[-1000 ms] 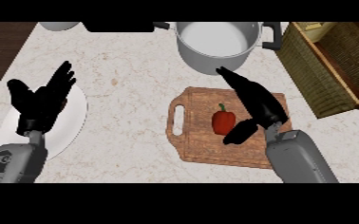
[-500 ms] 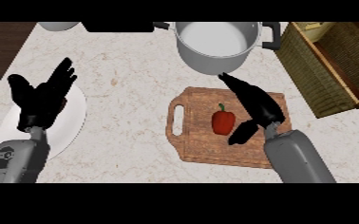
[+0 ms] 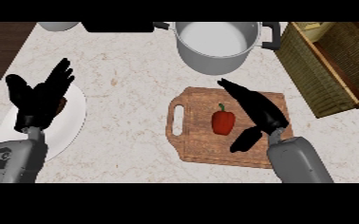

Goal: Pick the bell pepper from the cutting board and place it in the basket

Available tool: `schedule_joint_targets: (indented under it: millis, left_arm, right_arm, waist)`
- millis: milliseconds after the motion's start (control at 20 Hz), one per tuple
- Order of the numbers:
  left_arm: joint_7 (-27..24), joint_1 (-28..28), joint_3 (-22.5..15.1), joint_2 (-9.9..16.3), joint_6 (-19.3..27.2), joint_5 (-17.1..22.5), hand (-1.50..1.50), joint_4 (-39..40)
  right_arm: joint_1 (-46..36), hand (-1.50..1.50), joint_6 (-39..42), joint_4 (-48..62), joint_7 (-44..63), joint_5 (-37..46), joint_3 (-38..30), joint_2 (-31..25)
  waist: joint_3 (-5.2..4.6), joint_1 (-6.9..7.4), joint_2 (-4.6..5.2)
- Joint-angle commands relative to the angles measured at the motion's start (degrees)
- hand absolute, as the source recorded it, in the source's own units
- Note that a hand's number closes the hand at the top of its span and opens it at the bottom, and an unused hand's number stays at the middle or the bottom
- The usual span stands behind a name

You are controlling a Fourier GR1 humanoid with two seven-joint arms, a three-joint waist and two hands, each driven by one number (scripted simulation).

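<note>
The robot's right hand [image 3: 261,110] hangs over the right half of the brown wooden cutting board [image 3: 196,144], its black fingers [image 3: 235,89] stretched straight toward the far left and its thumb [image 3: 245,140] angled down to the near left, well apart from the fingers; nothing is held in it. The grey right forearm [image 3: 298,159] comes in from the near right edge. The small red bell pepper with a green stem [image 3: 223,121] lies on the cutting board just left of that hand, in the gap between the thumb and the fingers; whether the hand touches it cannot be told. The board's handle slot [image 3: 176,120] faces left.

At the near left, the robot's left hand [image 3: 38,99] rests open with its fingers up and spread, above the round white plate [image 3: 70,123] that sits at the counter's left edge. Something dark [image 3: 63,104] lies on the plate, mostly hidden by the hand.

Farther back, a large grey metal pot [image 3: 214,45] with side handles stands on the pale speckled stone counter [image 3: 126,76], just beyond the far edge of the board. To the right, the woven brown basket [image 3: 316,76] sits at the counter's right side, close to the board's far right corner. At the far left edge, part of a white bowl [image 3: 57,25] shows, with a black object [image 3: 116,26] beside it.
</note>
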Motion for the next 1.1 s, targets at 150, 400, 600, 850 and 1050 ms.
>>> schedule_joint_targets:
  millis: [150, 400, 600, 850, 1050]
  left_arm:
    - [-0.83, 0.11, 2.59, -0.51, -2.71, -0.46, 0.0, 0.17]
    - [1.31, 0.46, 2.64, -1.52, -1.86, -1.58, 0.0, -1.75]
    - [2.55, 0.45, 2.52, -2.97, -0.94, -2.59, 0.0, -3.21]
    - [6.2, 1.24, 1.41, -3.47, -0.25, -2.85, 0.0, -7.9]
    - [-1.71, 2.97, 2.29, -4.52, -1.4, -4.98, 0.0, -2.26]
  right_arm:
    - [0.43, -1.5, 1.15, -0.45, -0.95, 3.25, -0.61, 0.44]
    - [2.12, -1.5, -4.6, 3.57, -1.64, 8.62, 1.51, 3.0]
    - [0.22, -1.5, -3.29, 5.89, -1.51, 9.95, 0.32, 2.83]
    - [-1.34, 1.5, -2.33, 8.0, -2.03, 15.04, 5.44, 2.31]
    - [-2.17, 1.5, -1.98, 8.2, -1.7, 15.91, 4.21, 4.93]
  waist:
    - [0.01, -0.01, 0.0]
    - [0.01, 0.04, 0.01]
    - [0.01, 0.05, 0.01]
    - [0.02, 0.26, -0.03]
    - [0.0, 0.04, 0.01]
